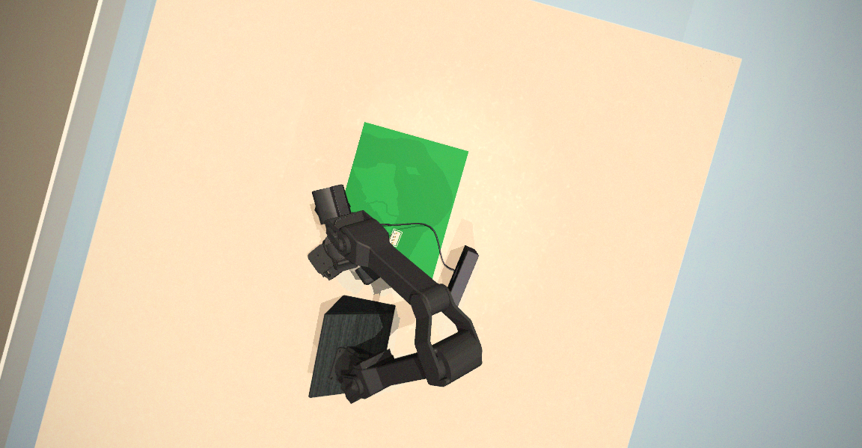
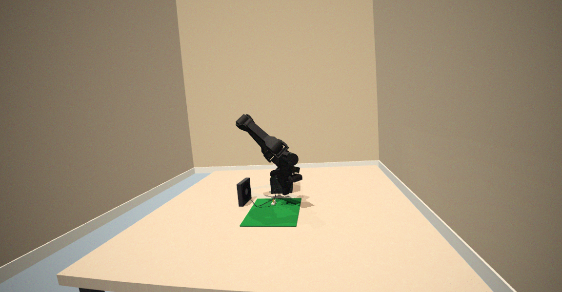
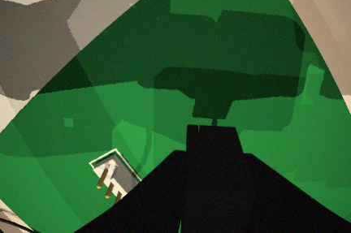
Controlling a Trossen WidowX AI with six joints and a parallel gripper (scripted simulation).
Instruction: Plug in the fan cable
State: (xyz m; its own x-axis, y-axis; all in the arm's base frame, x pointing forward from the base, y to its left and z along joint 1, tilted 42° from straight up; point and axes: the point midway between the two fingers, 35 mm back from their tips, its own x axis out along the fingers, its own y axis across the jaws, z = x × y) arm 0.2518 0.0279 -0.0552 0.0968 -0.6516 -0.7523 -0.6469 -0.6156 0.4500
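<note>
My gripper (image 2: 285,192) (image 3: 211,163) is shut on the black plug (image 3: 214,136) of the fan's cable, held over the green board (image 1: 415,195) (image 2: 270,217) (image 3: 284,148). In the wrist view the plug stands out between the closed fingers; its lower part is hidden. The white four-pin header (image 1: 395,237) (image 2: 273,202) (image 3: 122,177) is to the left of the plug in the wrist view, partly covered by a finger. Nothing is plugged onto its visible pins. In the top view the arm hides the gripper and plug.
The black fan (image 1: 462,271) (image 2: 243,192) stands upright beside the board. Its thin cable (image 1: 421,224) (image 2: 257,205) (image 3: 16,224) runs in a curve from it over the board towards the gripper. A dark block (image 1: 328,348) stands under the arm's base.
</note>
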